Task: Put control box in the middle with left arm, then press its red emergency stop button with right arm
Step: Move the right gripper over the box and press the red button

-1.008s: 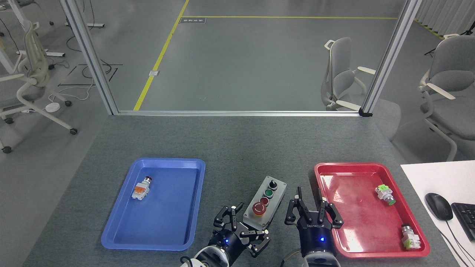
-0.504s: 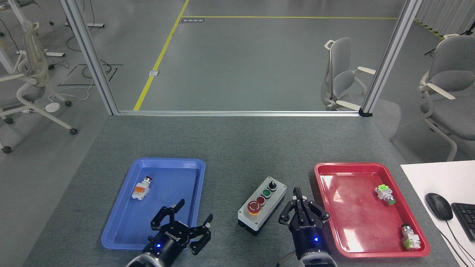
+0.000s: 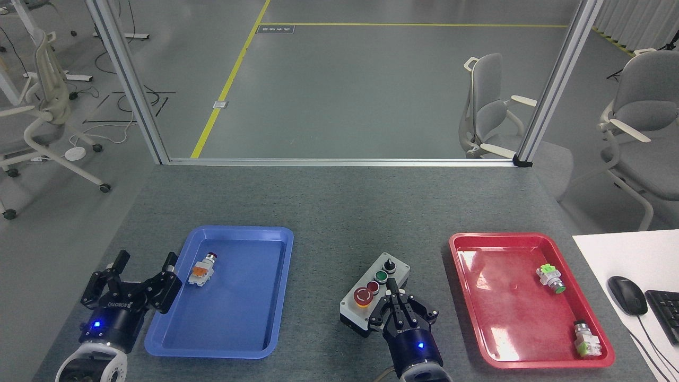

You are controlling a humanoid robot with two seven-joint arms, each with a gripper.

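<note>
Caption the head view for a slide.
Right gripper, shut, poised over the control box between two trays; left gripper open beside the blue tray.

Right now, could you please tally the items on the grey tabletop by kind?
Trays: 2, blue tray and red tray
Control box: 1
Loose switches: 3, at
Total: 6

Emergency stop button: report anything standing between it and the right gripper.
Nothing visible does. The right gripper, fingers pinched shut, hovers over the control box just right of the red emergency stop button.
</note>
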